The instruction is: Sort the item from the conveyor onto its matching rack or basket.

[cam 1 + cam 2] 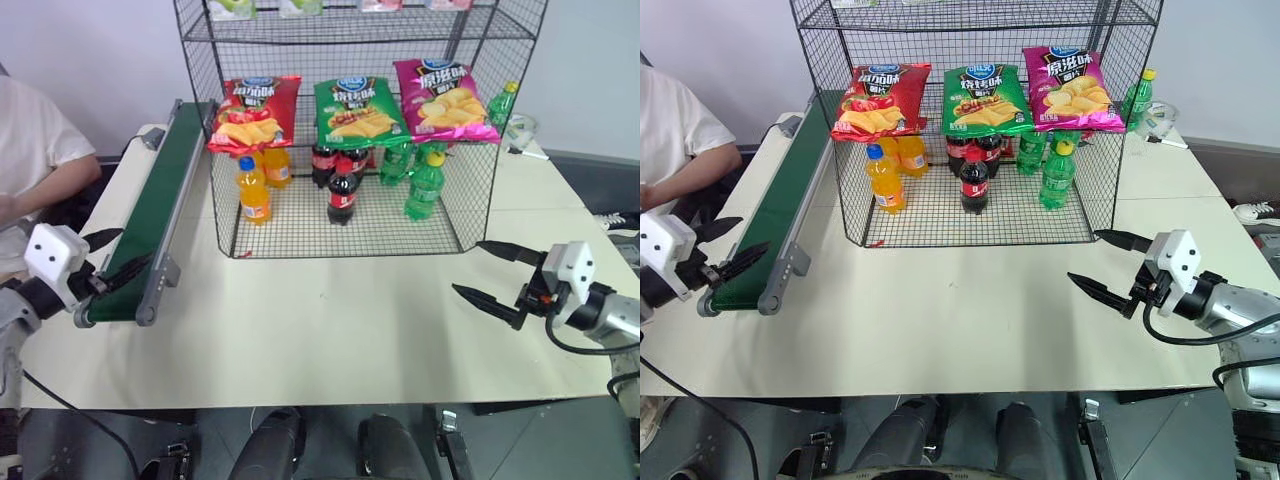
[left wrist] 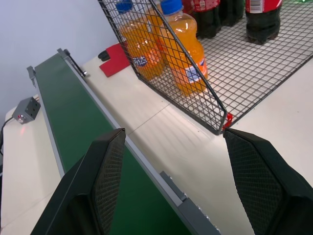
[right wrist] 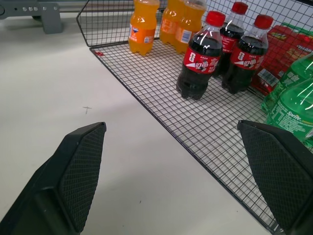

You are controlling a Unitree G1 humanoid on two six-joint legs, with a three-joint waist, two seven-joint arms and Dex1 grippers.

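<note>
The left gripper (image 1: pixel 108 256) hangs with its two black fingers spread wide and nothing between them, at the near end of the conveyor (image 1: pixel 150 215), one finger over the green belt. The right gripper (image 1: pixel 495 272) is likewise spread and empty, hovering above the bare cream table (image 1: pixel 330 320) in front of the rack's near right corner.

The conveyor is a long dark green belt with grey side rails, running away from the robot along the left side of the rack (image 1: pixel 350 130). Its belt carries nothing in the part that shows. A small grey box with a red light (image 2: pixel 24 110) sits on the table beside its far end.

The rack is a tall black wire-mesh cage standing on the table. The red crisp bag (image 1: pixel 254 112) lies on its middle shelf, at the left, sloping toward the front. Beside it, in the same row, lie a green crisp bag (image 1: pixel 356 110) and then a pink crisp bag (image 1: pixel 441 99). Under them, on the mesh floor, stand orange soda bottles (image 1: pixel 254 188) at the left, dark cola bottles with red caps (image 1: pixel 342 190) in the middle, and green Sprite bottles (image 1: pixel 425 184) at the right. The cage's side mesh stands between the conveyor and the orange bottles.

A person in a white shirt (image 1: pixel 30 150) sits at the table's far left, past the conveyor.
</note>
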